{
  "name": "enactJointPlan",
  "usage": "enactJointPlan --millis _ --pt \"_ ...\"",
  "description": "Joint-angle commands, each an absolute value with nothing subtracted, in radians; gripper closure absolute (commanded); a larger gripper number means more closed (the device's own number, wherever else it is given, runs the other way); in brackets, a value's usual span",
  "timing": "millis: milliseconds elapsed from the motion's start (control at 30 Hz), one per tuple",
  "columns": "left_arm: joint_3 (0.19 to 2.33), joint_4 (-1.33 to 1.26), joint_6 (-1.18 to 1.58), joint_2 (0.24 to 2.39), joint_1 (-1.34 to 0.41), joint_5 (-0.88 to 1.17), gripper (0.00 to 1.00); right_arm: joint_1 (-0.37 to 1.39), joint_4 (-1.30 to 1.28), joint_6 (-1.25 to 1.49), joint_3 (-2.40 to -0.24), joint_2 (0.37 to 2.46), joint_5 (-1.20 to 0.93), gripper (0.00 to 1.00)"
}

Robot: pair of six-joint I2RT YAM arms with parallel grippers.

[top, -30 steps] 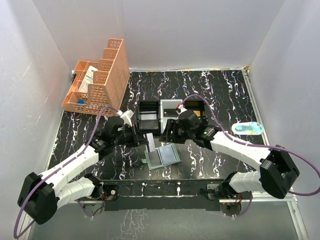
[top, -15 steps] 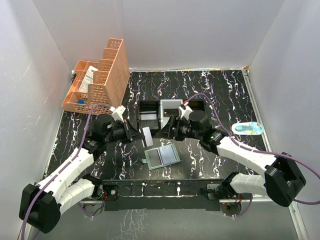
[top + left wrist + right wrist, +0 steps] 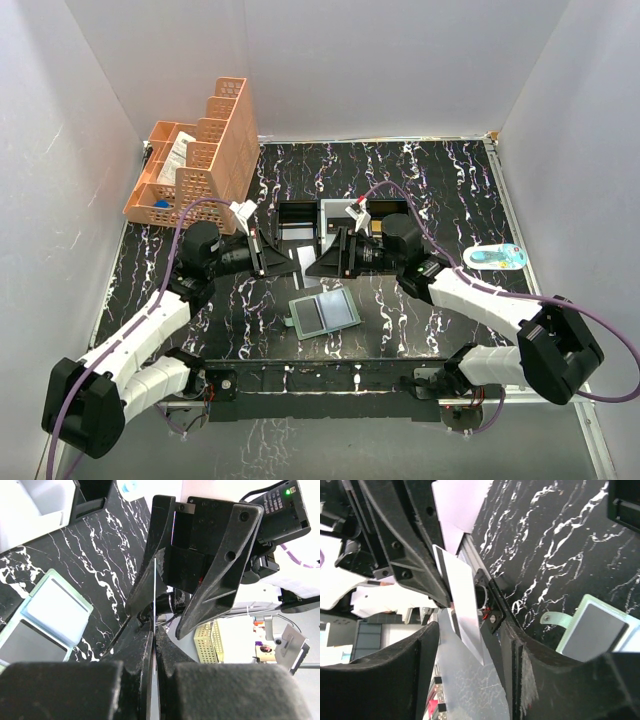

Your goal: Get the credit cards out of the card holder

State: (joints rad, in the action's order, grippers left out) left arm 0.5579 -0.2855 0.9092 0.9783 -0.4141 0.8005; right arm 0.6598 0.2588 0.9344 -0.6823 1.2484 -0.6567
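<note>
The card holder (image 3: 324, 313) lies open and flat on the black marbled table, its two pale panels facing up. It also shows in the left wrist view (image 3: 45, 620) and the right wrist view (image 3: 600, 630). Above and behind it, my left gripper (image 3: 289, 264) is shut on a silver-grey credit card (image 3: 306, 253). That card appears edge-on as a thin white line (image 3: 155, 590) in the left wrist view. My right gripper (image 3: 313, 264) faces the left one. Its jaws stand open on either side of the card (image 3: 462, 605), with gaps showing on both sides.
A black-and-white three-compartment tray (image 3: 283, 212) sits just behind the grippers. An orange lattice organiser (image 3: 200, 160) stands at the back left. A small blue-and-white object (image 3: 495, 257) lies at the right. White walls enclose the table on three sides.
Both grippers have risen and moved back from the card holder towards the tray, the left one carrying the card. The right gripper's jaws now straddle the card.
</note>
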Motion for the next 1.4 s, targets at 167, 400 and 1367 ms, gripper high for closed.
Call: enactJointPlan --millis 167,400,1367 --pt "0.63 -0.255 0.882 0.97 -0.41 0.926 1.0 0.622 0.713 1.154 -0.621 1.274 -0.839 0.64" --pt "0.628 -0.322 0.92 0.989 -0.41 0.969 1.0 0.621 0.731 1.159 -0.632 1.287 -0.877 0.77" --pt "0.645 0.364 0.789 0.736 -0.407 0.143 0.01 0.718 -0.02 0.126 -0.931 1.27 -0.058 1.0"
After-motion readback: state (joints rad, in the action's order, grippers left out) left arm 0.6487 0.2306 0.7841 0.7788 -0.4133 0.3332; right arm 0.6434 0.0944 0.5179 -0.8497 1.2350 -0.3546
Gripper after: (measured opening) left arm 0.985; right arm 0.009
